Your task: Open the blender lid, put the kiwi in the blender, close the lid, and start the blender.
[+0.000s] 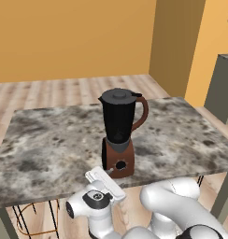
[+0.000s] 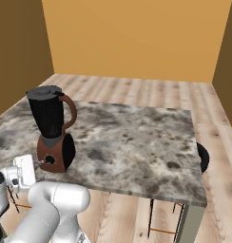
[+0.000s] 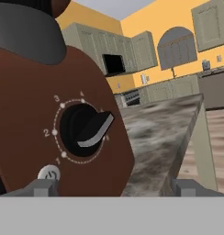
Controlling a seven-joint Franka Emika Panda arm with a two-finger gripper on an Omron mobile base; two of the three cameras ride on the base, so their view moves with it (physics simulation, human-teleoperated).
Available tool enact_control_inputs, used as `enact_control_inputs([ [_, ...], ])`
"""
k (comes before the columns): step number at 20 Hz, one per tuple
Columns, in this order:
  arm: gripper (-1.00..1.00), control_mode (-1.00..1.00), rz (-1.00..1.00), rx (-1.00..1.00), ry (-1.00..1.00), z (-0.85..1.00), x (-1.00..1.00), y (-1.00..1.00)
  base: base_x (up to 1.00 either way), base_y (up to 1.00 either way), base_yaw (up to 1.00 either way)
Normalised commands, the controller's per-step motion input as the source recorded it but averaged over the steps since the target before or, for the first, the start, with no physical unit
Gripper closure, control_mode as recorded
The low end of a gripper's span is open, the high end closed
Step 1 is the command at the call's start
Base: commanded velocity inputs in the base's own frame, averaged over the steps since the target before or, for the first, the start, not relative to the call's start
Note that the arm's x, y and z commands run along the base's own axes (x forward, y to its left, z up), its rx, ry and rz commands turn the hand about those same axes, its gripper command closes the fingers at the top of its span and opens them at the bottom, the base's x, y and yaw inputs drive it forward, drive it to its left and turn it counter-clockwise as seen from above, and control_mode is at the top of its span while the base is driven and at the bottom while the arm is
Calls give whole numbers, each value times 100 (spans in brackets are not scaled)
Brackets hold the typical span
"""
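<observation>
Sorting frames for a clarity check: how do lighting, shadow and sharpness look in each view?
Left base view: even light, no glare, tall black-jarred blender with reddish-brown base sharp. Right base view: soft shadow beside the base on the mottled grey marble counter. Hand view: round black dial seen close up, numerals legible, cabinets behind slightly soft.

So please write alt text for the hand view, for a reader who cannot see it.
The blender is seen very close: its reddish-brown base with a round black dial, numbered marks around it and a small power button below. The tool is open, one fingertip at each side. The marble counter and pale kitchen cabinets lie behind.
</observation>
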Motion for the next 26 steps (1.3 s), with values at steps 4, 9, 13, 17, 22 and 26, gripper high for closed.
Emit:
enact_control_inputs([
  [4, -100, -100, 8, 1, -10, -3, 10, -41, 0, 0, 0],
  [9, -100, -100, 5, 2, -12, -2, 0, -44, 0, 0, 0],
  [13, -100, -100, 7, 3, -10, 0, 4, -40, 0, 0, 0],
  [17, -100, -100, 9, 4, -8, -6, 19, -37, 0, 0, 0],
  [22, -100, -100, 10, 5, -6, -9, 26, -31, 0, 0, 0],
  [26, -100, -100, 10, 4, -6, -3, 29, -3, 0, 0, 0],
])
